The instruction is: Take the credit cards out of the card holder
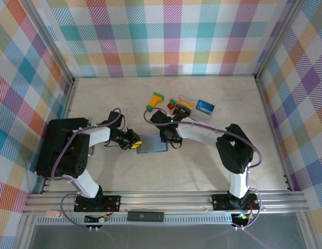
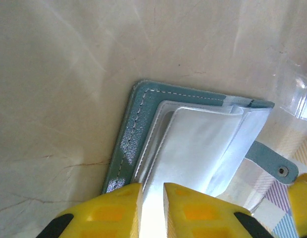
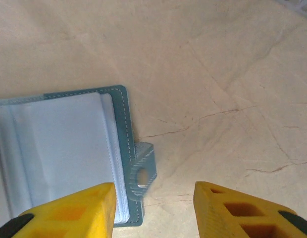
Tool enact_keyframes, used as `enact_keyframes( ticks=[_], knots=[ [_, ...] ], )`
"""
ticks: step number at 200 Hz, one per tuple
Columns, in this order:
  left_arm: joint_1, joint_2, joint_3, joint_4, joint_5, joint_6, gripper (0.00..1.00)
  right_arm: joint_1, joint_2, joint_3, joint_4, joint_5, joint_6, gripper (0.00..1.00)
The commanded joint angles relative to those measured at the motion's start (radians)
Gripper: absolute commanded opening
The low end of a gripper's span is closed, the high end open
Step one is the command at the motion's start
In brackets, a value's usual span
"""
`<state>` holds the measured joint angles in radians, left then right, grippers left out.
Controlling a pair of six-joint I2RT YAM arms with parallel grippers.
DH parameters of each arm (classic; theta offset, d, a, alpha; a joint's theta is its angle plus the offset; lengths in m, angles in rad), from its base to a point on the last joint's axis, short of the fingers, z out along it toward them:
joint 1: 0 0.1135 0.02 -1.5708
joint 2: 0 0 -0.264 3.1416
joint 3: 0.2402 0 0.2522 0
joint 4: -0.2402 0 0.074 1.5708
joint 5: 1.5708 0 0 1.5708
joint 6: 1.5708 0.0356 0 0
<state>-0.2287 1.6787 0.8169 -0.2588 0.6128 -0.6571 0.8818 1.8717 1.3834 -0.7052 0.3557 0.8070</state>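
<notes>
Beige marbled tabletop [image 1: 202, 171], plaid walls [image 1: 171, 36] closing it in on three sides.

Card holder [image 1: 152, 144] is lying open and flat near the middle of the table, slate-blue cover down, clear sleeves facing up. It is sitting between the two grippers.

Left gripper [image 2: 152, 193] is reaching in from the holder's left side. Its yellow fingers [image 2: 114, 208] are drawn almost together, and the glossy edge of the sleeve stack is running straight into the thin gap between them, so the jaws are pinching the holder's sleeves. The stitched cover corner is showing just beyond the fingertips.

Right gripper [image 3: 154, 193] is hanging over the holder's opposite edge with its jaws spread wide and gripping nothing. One finger is over the corner of the cover; the other is over bare table. The snap tab [image 3: 141, 173] is sticking out from the cover edge, in line with the gap between them.

Farther back and to the right, well apart from the holder, a blue card [image 1: 205, 107] and a yellow-and-black card [image 1: 185, 107] are lying on the table. A yellow-and-green block [image 1: 156, 100] is sitting to their left.
</notes>
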Motion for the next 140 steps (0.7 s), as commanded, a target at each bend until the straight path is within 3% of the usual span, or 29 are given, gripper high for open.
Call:
enact_keyframes(
  ticks=[1, 17, 58, 105, 140],
  knots=[
    [-0.014, 0.000, 0.026, -0.071, -0.015, 0.026, 0.19, 0.002, -0.066, -0.022, 0.085, -0.027, -0.028, 0.45],
    [-0.015, -0.001, 0.032, -0.072, -0.015, 0.030, 0.19, -0.002, -0.073, -0.027, 0.148, -0.115, -0.074, 0.45],
    [-0.017, 0.027, 0.032, -0.056, -0.004, 0.026, 0.19, -0.002, -0.053, -0.036, 0.208, -0.200, -0.095, 0.43],
    [-0.014, 0.029, 0.021, -0.046, -0.008, 0.019, 0.16, 0.031, 0.075, 0.074, 0.124, -0.257, -0.178, 0.37],
    [0.044, -0.023, -0.003, -0.028, 0.042, -0.003, 0.16, 0.072, 0.169, 0.188, 0.060, -0.252, -0.218, 0.36]
  ],
)
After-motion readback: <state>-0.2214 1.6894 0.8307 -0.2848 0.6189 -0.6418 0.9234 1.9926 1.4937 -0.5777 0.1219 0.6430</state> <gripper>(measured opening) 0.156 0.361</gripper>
